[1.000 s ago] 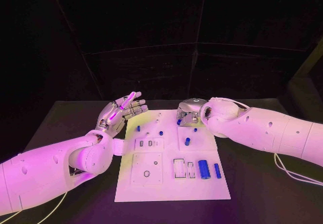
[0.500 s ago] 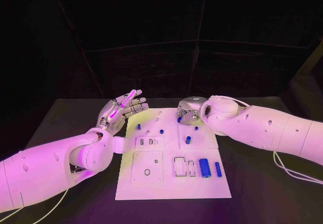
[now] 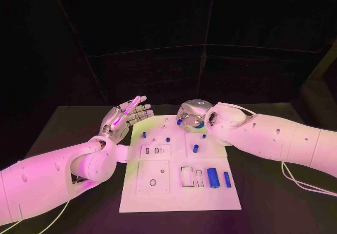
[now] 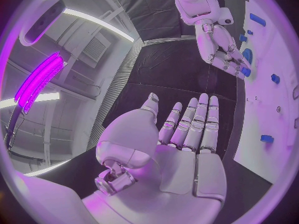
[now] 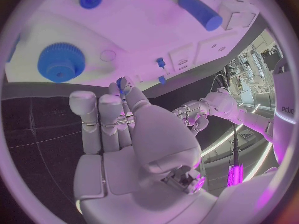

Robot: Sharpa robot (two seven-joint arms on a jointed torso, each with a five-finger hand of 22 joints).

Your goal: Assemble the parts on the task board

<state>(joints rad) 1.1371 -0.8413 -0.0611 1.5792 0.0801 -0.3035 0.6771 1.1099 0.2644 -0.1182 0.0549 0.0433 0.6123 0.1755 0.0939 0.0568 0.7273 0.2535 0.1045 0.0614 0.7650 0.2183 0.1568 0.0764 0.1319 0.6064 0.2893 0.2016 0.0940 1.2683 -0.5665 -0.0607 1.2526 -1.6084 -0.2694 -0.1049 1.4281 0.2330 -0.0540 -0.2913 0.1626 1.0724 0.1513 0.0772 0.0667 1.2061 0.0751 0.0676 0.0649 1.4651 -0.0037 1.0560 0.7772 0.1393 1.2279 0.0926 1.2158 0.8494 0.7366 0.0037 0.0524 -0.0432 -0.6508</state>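
2 blue parts lie nearest me on the board (image 3: 179,201): thick cylinder (image 3: 213,177) and thin cylinder (image 3: 227,178), side by side, just beside the open slots. Both look like hard plastic. My guess is that they're light, stiff, smooth and apt to roll. Take them across the middle, fingertips on opposite sides, not by the ends.

Mid-board: 1 short peg (image 3: 196,148), standing upright. Further on and to the left, 2 stubs (image 3: 144,134) stand upright, well apart from it.

Far end: gear (image 5: 60,62) sits flat on the board. The toothed rim should give good purchase, so grip it at the rim.

Right hand (image 3: 191,117) hovers over the far end, close by the gear. Its fingertips are drawn together on a small peg (image 5: 121,86), as best I can make out. Tiny thing, easily dropped or twisted, so a light pinch with the axis kept plumb for seating.

Left hand (image 3: 126,117) is raised beside the board's far left corner. The fingers are straight and fanned a little, the palm is empty, and it touches nothing.
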